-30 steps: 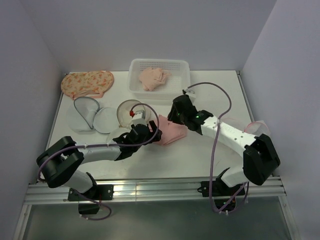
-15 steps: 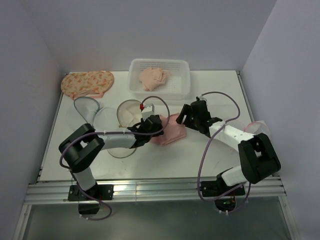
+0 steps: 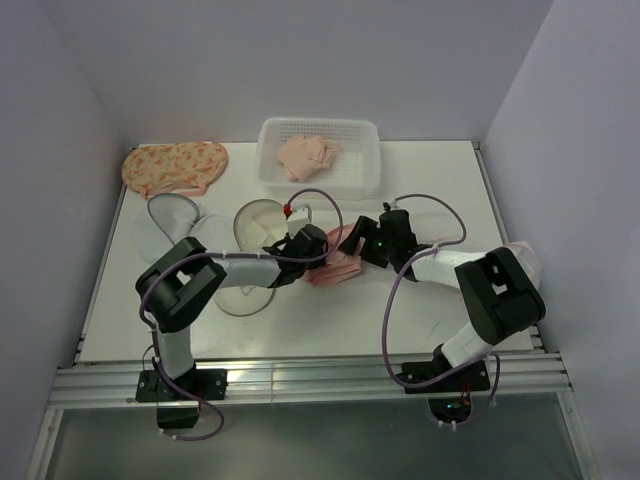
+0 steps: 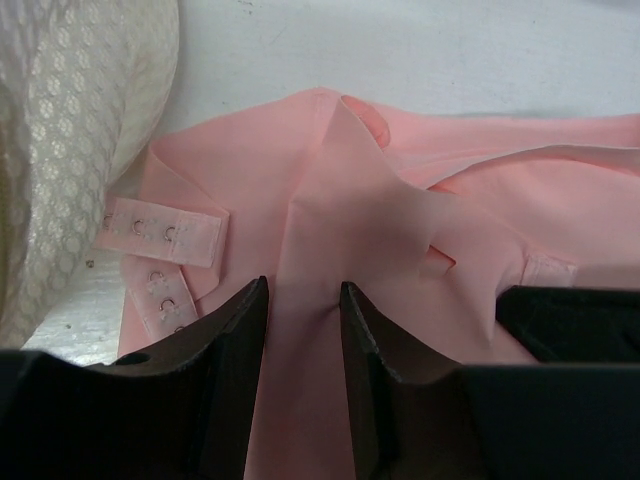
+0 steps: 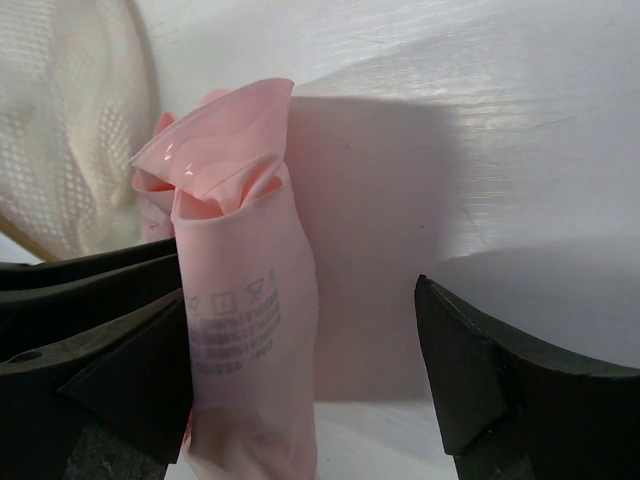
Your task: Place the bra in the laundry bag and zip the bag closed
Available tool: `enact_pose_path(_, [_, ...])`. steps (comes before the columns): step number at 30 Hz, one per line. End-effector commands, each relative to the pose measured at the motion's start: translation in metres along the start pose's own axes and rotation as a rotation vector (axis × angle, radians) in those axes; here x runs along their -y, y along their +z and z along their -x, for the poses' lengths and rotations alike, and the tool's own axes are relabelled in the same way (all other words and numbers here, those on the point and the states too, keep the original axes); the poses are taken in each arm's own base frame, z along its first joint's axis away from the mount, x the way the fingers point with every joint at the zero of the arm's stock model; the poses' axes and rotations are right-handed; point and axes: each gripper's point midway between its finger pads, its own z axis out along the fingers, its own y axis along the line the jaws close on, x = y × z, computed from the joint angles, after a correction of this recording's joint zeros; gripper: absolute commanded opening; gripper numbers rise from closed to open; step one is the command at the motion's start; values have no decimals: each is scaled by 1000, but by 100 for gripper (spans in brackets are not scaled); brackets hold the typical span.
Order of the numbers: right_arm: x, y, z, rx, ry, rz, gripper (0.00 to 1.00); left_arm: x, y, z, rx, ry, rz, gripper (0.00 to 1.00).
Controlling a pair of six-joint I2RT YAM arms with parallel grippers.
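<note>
At 10 o'clock on the tabletop (image 3: pixel 330 320) lies a floral bra (image 3: pixel 175 165), with grey-rimmed mesh bags (image 3: pixel 170 228) just below it at 9 o'clock. The laundry bag (image 3: pixel 256 224) sits left of centre, unzipped, its mouth open and nothing pink inside as far as the top view shows. Just to its right, the left gripper (image 4: pixel 303 300) is pinched on a fold of the pink bra (image 4: pixel 420 190), which lies at the centre of the tabletop, beside the bag's mesh and not in it. At 3 o'clock of the bra, the right gripper (image 5: pixel 300 330) has its jaws spread wide; the bra's labelled fold stands between them, against one finger, ungripped. A basket (image 3: pixel 365 135) holding another garment sits at 12 o'clock. By my reading, the task is early: the bra is only being gathered; bagging and zipping are both left.
</note>
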Motion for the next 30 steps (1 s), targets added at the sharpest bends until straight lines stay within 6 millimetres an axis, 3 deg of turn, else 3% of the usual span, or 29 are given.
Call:
enact_pose_path(1, [-19, 3, 7, 24, 32, 99, 87, 11, 4, 3, -6, 17, -36, 41])
enact_pose_path(22, [-37, -18, 18, 95, 85, 171, 86, 14, 1, -2, -28, 13, -69, 41])
enact_pose_path(30, [-46, -8, 3, 36, 63, 190, 85, 16, -1, 0, -26, 13, -75, 41])
